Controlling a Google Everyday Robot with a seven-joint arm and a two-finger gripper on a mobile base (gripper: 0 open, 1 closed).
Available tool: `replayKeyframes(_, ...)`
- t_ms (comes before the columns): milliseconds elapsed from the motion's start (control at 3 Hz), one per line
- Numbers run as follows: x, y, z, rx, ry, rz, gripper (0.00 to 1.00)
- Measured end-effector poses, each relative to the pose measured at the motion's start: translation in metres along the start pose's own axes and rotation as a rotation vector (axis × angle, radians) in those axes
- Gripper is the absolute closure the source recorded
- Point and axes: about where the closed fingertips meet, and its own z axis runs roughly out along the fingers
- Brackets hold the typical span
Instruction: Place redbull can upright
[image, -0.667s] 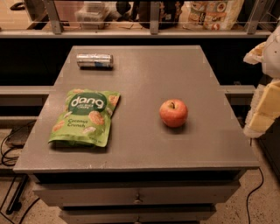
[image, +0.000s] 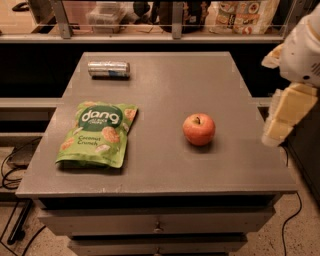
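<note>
The redbull can (image: 109, 69) lies on its side near the far left corner of a grey table (image: 165, 85), its length running left to right along the back edge. The robot's gripper (image: 281, 120) hangs off the table's right edge, at about mid-depth, well apart from the can and diagonally across the tabletop from it; whether the gripper is spread or pressed together cannot be told from this angle, and it holds nothing that can be seen. Between the two, a red apple (image: 199, 129) stands right of centre, nearer the gripper than the can. A green bag of Dang coconut chips (image: 97, 134) lies flat on the left side, in front of the can.
</note>
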Motion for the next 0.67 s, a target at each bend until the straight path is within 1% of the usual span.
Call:
replayKeyframes(333, -0.043, -0.025, 0.022, -0.015, -0.026, -0.062, 0.00)
replayKeyframes(667, -0.089, -0.049, 0.043, -0.040, -0.068, -0.101, 0.00)
